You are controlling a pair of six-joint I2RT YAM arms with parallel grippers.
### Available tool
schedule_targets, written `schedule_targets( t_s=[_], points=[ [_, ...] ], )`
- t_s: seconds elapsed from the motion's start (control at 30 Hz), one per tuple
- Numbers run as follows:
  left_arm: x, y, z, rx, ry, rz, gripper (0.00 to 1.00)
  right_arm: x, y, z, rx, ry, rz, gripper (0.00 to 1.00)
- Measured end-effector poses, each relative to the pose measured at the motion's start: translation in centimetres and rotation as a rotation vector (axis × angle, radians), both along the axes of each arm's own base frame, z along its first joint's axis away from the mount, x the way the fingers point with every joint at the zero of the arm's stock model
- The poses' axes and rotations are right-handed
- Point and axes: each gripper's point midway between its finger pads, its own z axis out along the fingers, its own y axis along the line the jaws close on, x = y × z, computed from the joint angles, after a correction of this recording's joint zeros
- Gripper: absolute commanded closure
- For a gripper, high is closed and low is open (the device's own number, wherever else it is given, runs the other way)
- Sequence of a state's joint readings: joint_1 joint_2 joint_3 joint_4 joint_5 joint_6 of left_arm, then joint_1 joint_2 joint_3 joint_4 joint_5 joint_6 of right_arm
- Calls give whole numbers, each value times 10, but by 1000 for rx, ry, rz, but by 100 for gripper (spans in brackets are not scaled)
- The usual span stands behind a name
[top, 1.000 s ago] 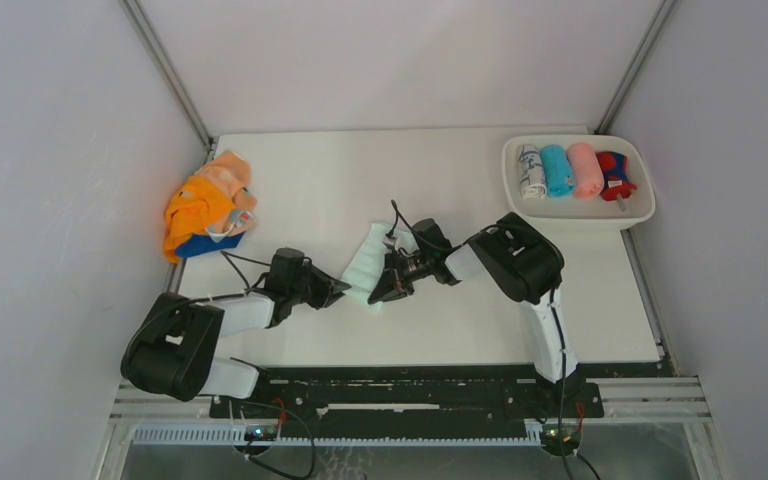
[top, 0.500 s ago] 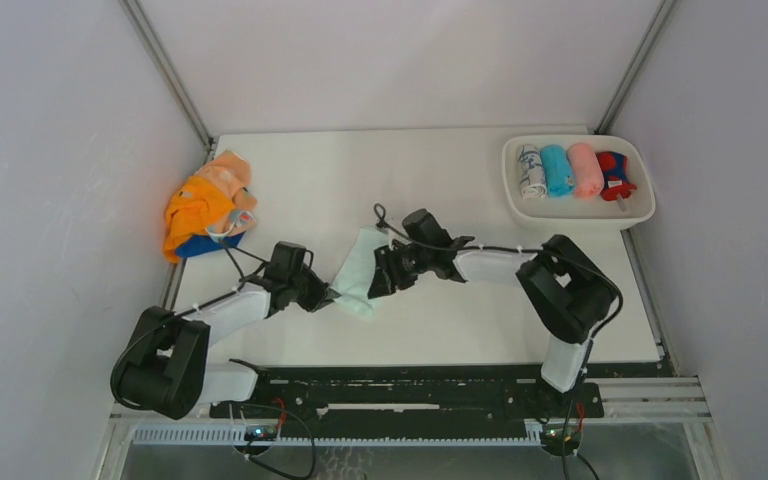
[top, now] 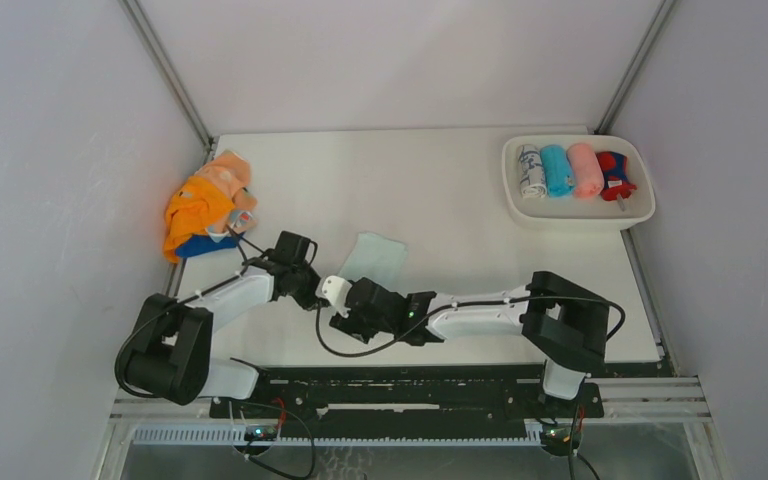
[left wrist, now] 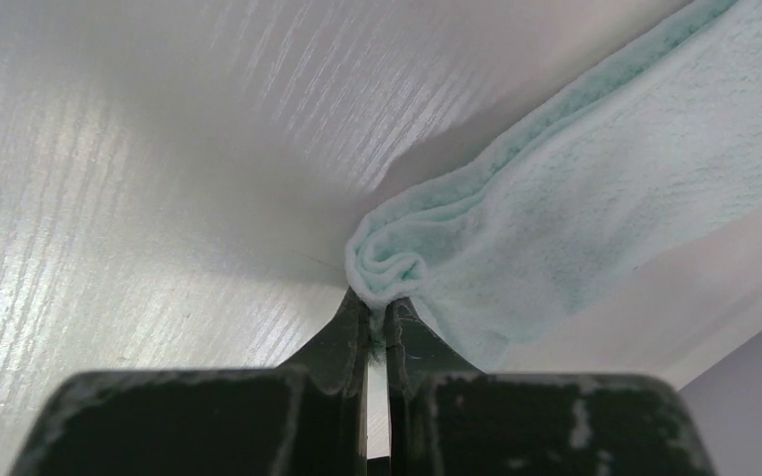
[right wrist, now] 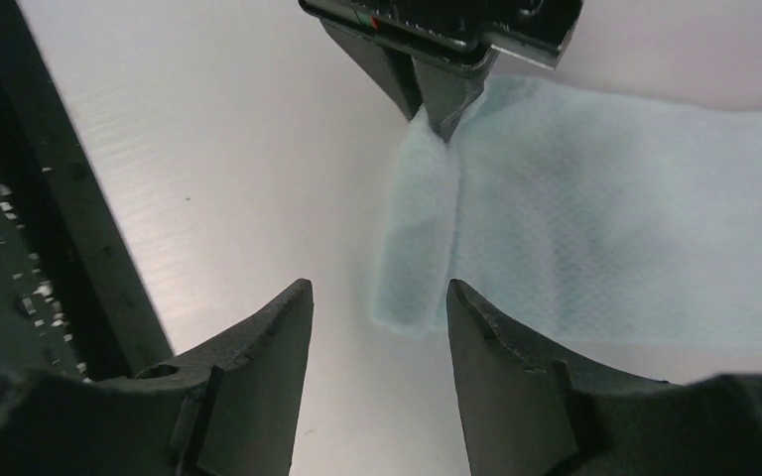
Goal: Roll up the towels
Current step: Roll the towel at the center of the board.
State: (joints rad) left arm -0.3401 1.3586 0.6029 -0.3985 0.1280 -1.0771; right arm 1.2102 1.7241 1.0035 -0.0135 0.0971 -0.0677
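A pale mint towel (top: 372, 260) lies spread flat on the white table left of centre. My left gripper (top: 318, 289) is shut on its near-left corner, which bunches at the fingertips in the left wrist view (left wrist: 389, 270). My right gripper (top: 348, 304) is open and empty, low over the table just in front of that corner. In the right wrist view the towel (right wrist: 605, 233) lies beyond my open gripper (right wrist: 377, 290), and the left gripper's fingers (right wrist: 435, 94) pinch the towel's edge.
A pile of unrolled towels lies at the far left: orange (top: 195, 210), peach (top: 228, 172), dark blue (top: 205, 246). A white oval tray (top: 580, 214) at the back right holds rolled towels, among them turquoise (top: 557, 170) and pink (top: 586, 170). The black front rail (top: 410, 385) runs close by.
The right gripper let go of the mint towel and swung toward the near edge, stretching out low. The towel, lying on the table between both grippers before, now lies flat. The left gripper keeps its corner.
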Motion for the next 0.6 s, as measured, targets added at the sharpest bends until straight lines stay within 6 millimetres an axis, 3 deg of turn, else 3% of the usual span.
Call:
schedule_targets(
  t_s=[0.37, 0.6],
  points=[
    [-2, 0, 0, 9, 21, -17, 98, 13, -6, -33, -147, -165, 7, 51],
    [-3, 0, 0, 10, 24, -18, 98, 11, -1, -29, -159, -209, 28, 49]
  ],
)
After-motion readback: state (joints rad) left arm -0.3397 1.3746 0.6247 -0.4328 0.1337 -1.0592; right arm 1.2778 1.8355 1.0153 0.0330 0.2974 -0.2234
